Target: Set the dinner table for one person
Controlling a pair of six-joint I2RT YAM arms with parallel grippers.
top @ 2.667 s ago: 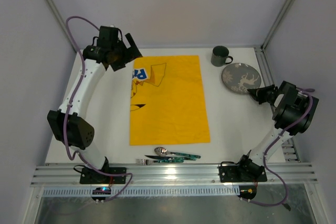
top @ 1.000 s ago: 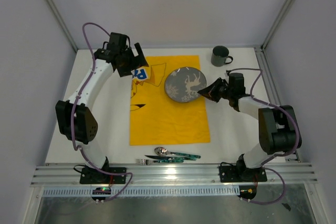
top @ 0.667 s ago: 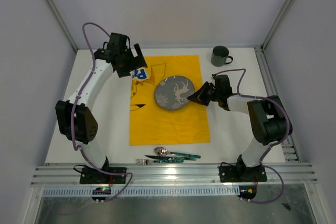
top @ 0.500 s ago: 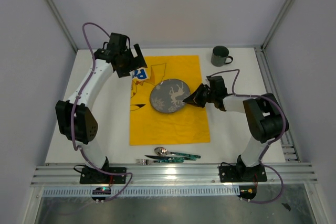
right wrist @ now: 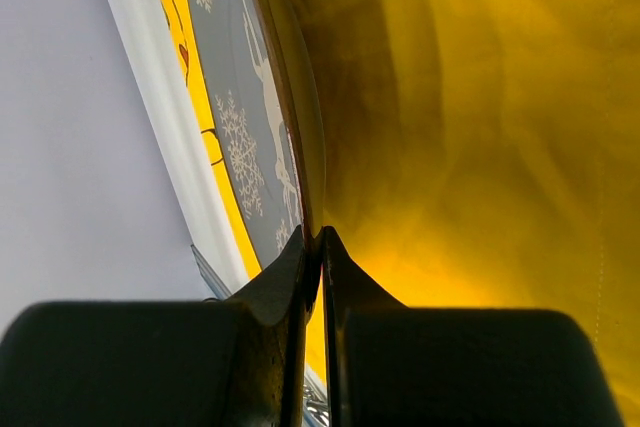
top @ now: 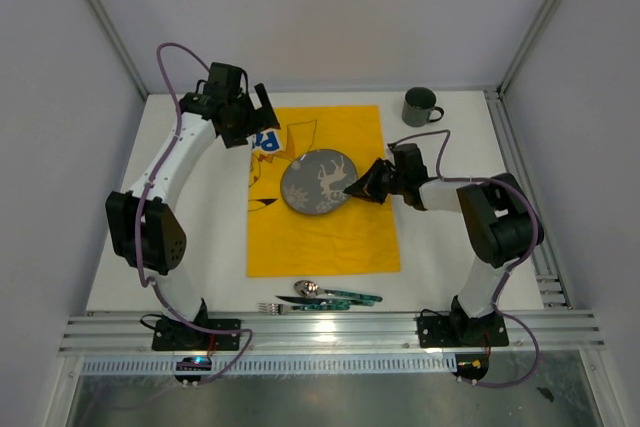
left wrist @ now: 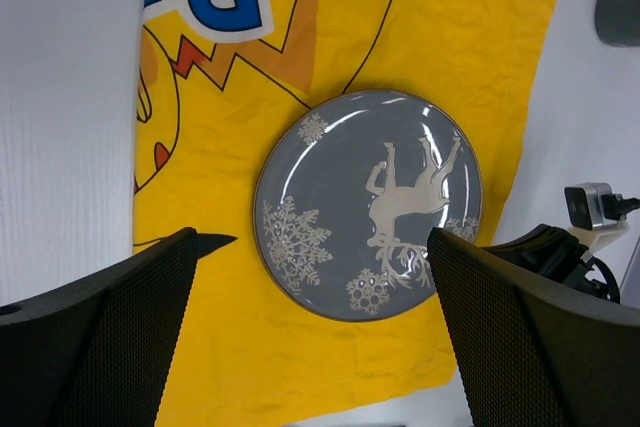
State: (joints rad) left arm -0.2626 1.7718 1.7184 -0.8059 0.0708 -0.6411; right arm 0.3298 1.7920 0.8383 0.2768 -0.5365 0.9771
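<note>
Carried leftward across the dinner table, the grey reindeer plate is now over the middle of the yellow cartoon cloth, its right rim pinched in the clenched right gripper. Best lower it flat and centred before releasing; the left gripper hovers spread and empty above the cloth's far-left corner.

Overhead camera looks down from behind; both wrist cameras share the plate, right one closest
</note>
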